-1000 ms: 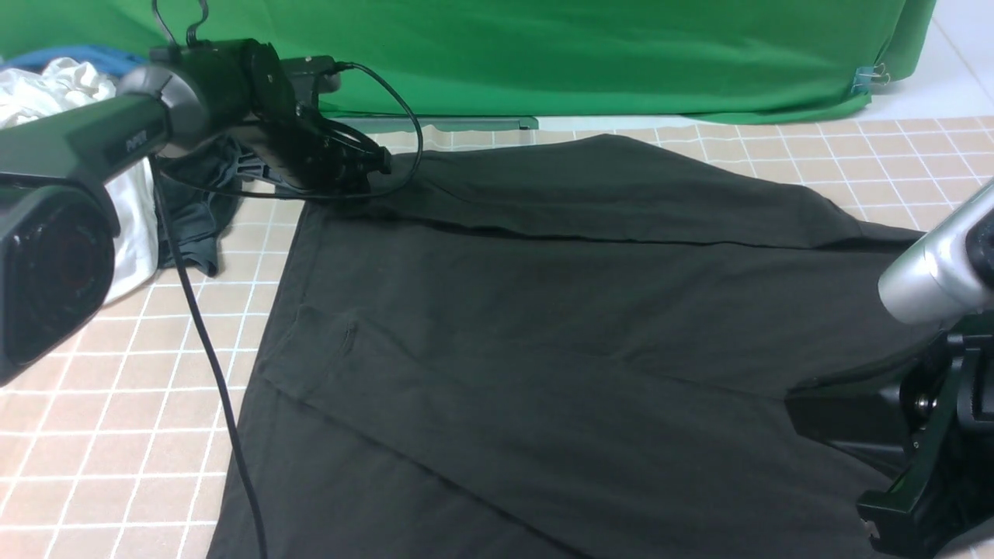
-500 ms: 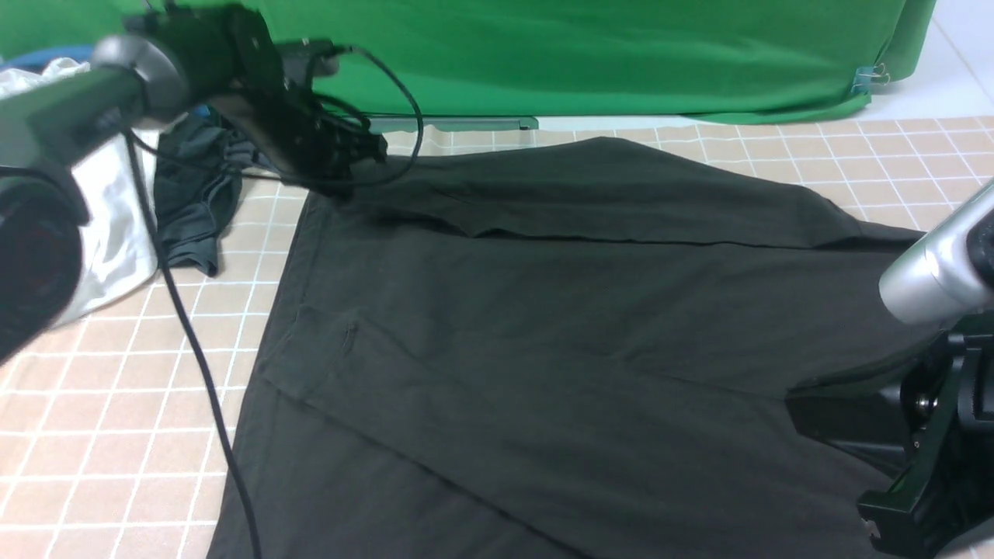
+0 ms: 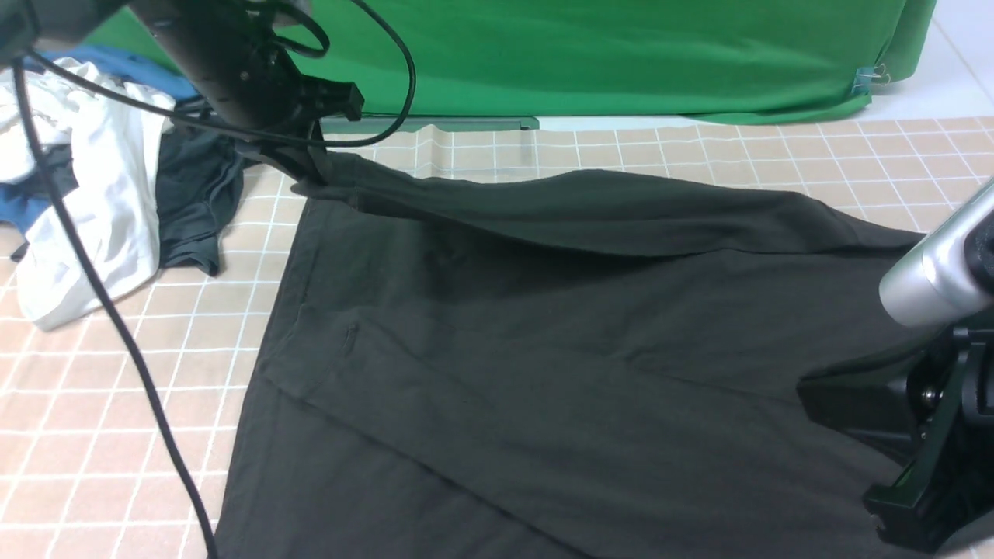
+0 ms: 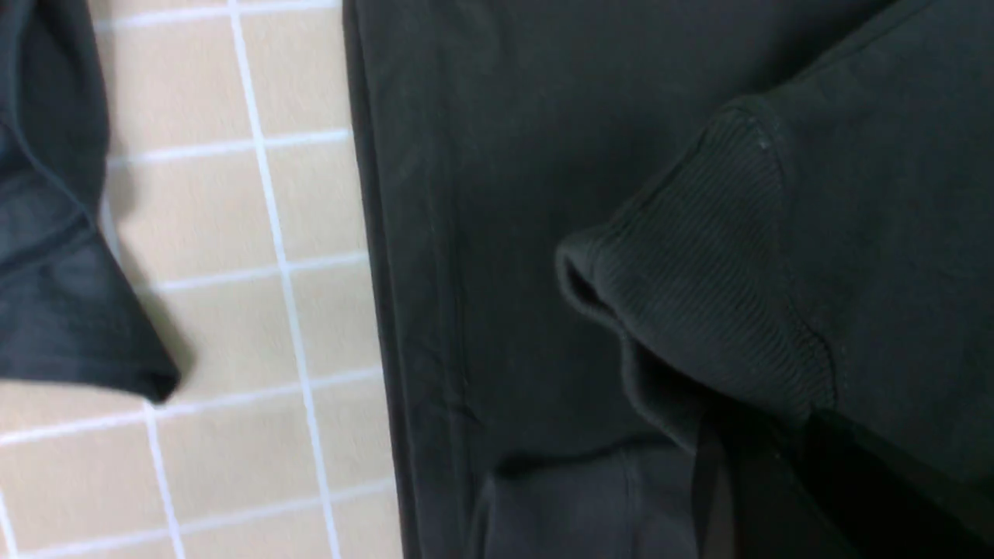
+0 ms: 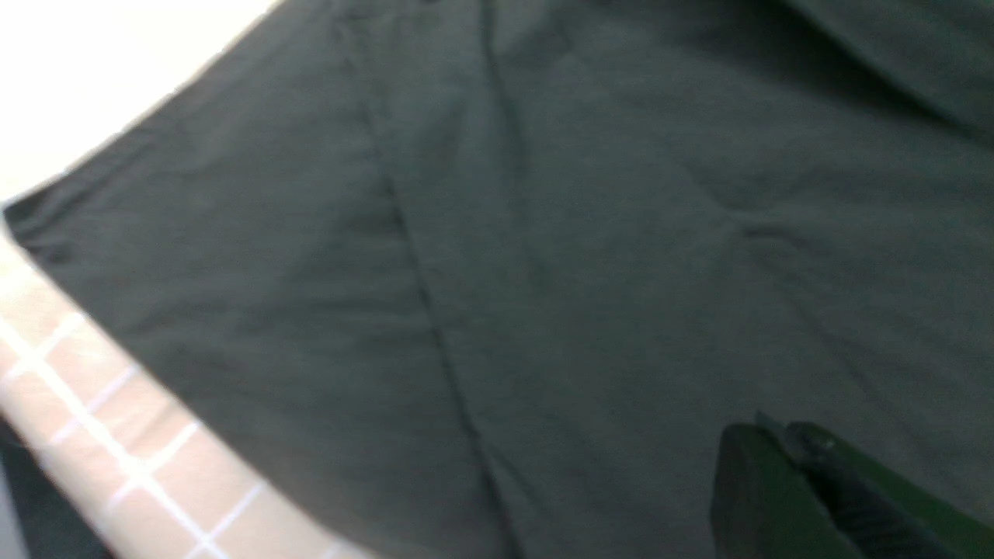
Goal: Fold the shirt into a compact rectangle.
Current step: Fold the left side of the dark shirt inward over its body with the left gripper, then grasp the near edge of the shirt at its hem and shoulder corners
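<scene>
The black shirt lies spread over the tiled table, filling most of the front view. My left gripper is at its far left corner, shut on a ribbed cuff and holding it raised off the cloth, so a fold slopes down to the right. In the left wrist view the fingers are dark and half hidden under the cuff. My right gripper hangs high over the shirt's near right part. Its jaws are shut, with nothing visible between them.
A heap of white, blue and dark garments lies at the far left, its dark piece close beside the shirt's edge. The left arm's black cable hangs across the left tiles. A green backdrop closes the far side.
My left gripper has shut on the cuff and risen up and to the left, lifting the shirt's far left corner and pulling its far edge into a taut fold. The right arm has barely moved.
</scene>
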{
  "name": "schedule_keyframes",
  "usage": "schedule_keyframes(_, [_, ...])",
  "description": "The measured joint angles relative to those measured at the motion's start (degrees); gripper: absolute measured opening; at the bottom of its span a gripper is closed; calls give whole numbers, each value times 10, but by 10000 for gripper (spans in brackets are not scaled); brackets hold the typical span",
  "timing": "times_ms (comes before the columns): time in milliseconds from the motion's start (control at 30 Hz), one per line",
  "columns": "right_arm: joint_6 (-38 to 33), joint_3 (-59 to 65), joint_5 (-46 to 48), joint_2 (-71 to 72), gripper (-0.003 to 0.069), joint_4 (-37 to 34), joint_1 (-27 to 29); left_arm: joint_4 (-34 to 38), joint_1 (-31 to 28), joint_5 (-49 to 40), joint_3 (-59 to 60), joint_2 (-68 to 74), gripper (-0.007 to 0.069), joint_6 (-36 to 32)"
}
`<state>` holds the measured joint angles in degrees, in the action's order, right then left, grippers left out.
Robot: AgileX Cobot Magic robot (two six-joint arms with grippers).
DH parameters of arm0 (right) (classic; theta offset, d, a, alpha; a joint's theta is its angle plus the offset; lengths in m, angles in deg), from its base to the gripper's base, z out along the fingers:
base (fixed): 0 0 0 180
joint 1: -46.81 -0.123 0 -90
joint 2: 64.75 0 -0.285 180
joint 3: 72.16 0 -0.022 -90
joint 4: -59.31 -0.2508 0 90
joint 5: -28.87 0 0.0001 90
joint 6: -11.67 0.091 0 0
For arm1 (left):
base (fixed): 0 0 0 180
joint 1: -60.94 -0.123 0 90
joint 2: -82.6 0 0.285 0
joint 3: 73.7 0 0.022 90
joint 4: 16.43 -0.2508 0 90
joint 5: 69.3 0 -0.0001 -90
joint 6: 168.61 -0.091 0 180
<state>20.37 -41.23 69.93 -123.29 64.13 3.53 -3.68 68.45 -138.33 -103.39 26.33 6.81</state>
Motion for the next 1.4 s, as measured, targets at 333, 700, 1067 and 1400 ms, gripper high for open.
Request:
schedule_keyframes(333, [17,0,2,0,73,53,1,-20,11,12,196,-101,35,41])
schedule_keyframes(700, [23,0,3,0,90,62,1,-8,14,74,339,-115,40,57])
schedule_keyframes(1067, [157,-20,52,-7,35,168,20,-106,15,76,350,-136,275,54])
schedule_keyframes(1400, [-20,-125,149,-97,35,9,265,-29,16,136,376,-272,26,-5])
